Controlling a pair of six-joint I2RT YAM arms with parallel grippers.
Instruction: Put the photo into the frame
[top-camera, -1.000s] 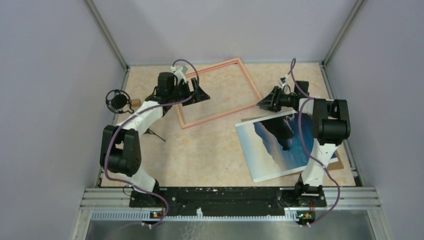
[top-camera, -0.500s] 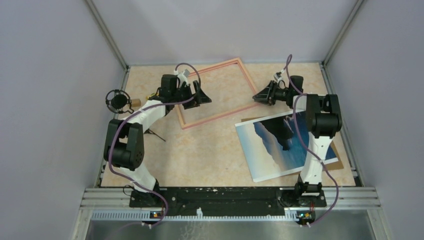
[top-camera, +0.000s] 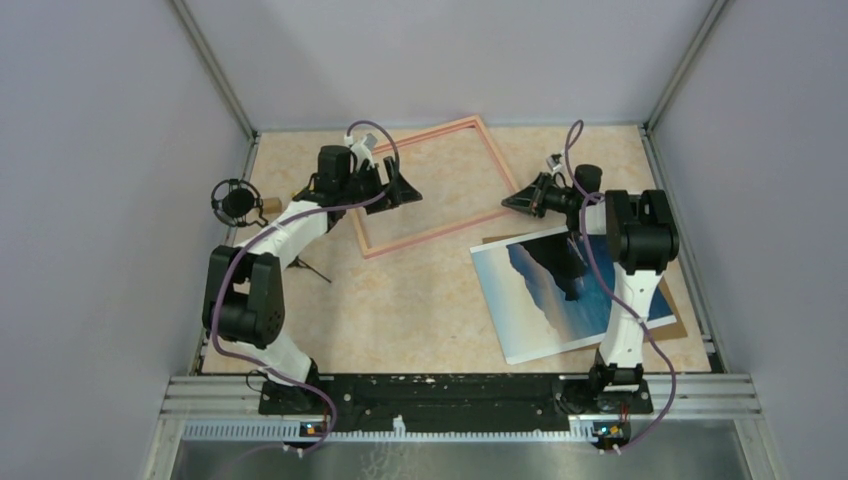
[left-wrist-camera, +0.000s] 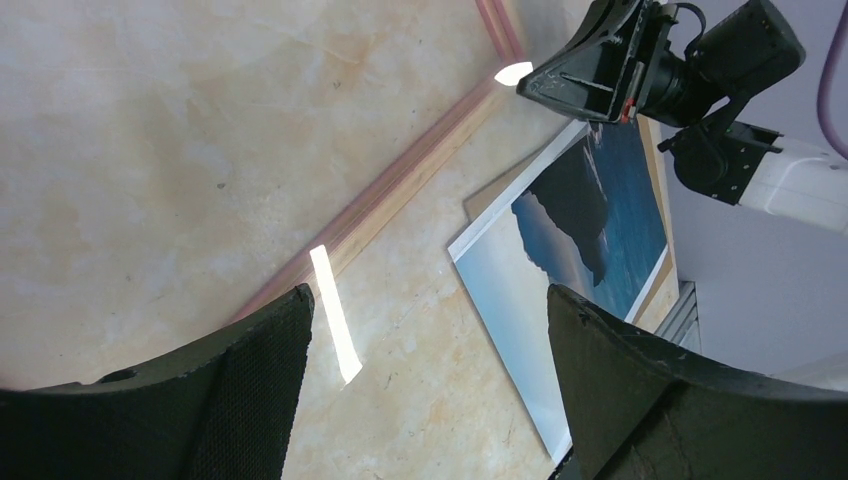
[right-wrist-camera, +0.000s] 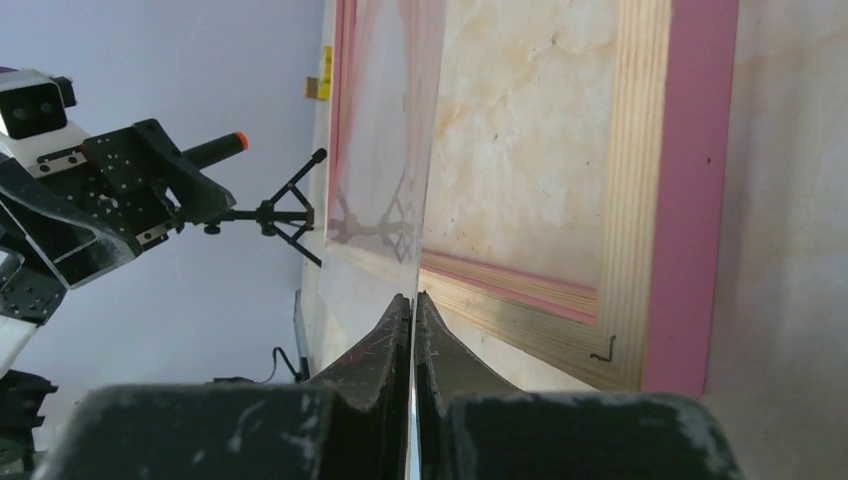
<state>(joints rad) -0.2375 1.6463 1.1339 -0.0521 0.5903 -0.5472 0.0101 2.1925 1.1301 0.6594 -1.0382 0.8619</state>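
The salmon-pink frame (top-camera: 432, 232) lies tilted at the back of the table; its pink and bare-wood corner fills the right wrist view (right-wrist-camera: 690, 200). The photo (top-camera: 560, 290), blue sky and dark cloud face up, lies at the right, apart from the frame, and also shows in the left wrist view (left-wrist-camera: 575, 225). My right gripper (top-camera: 508, 203) is at the frame's right corner, shut (right-wrist-camera: 413, 298) on the edge of a thin clear reflective sheet (right-wrist-camera: 385, 150). My left gripper (top-camera: 410, 190) hovers open (left-wrist-camera: 430, 292) over the frame's left part, holding nothing.
A brown cardboard backing board (top-camera: 676, 326) lies under the photo at the right edge. A black microphone on a small tripod (top-camera: 237, 203) stands at the left edge by the left arm. Metal rails border the table on both sides.
My right gripper has shifted left to the frame's right corner and closed on the clear sheet's edge. The left arm has barely moved and stays open.
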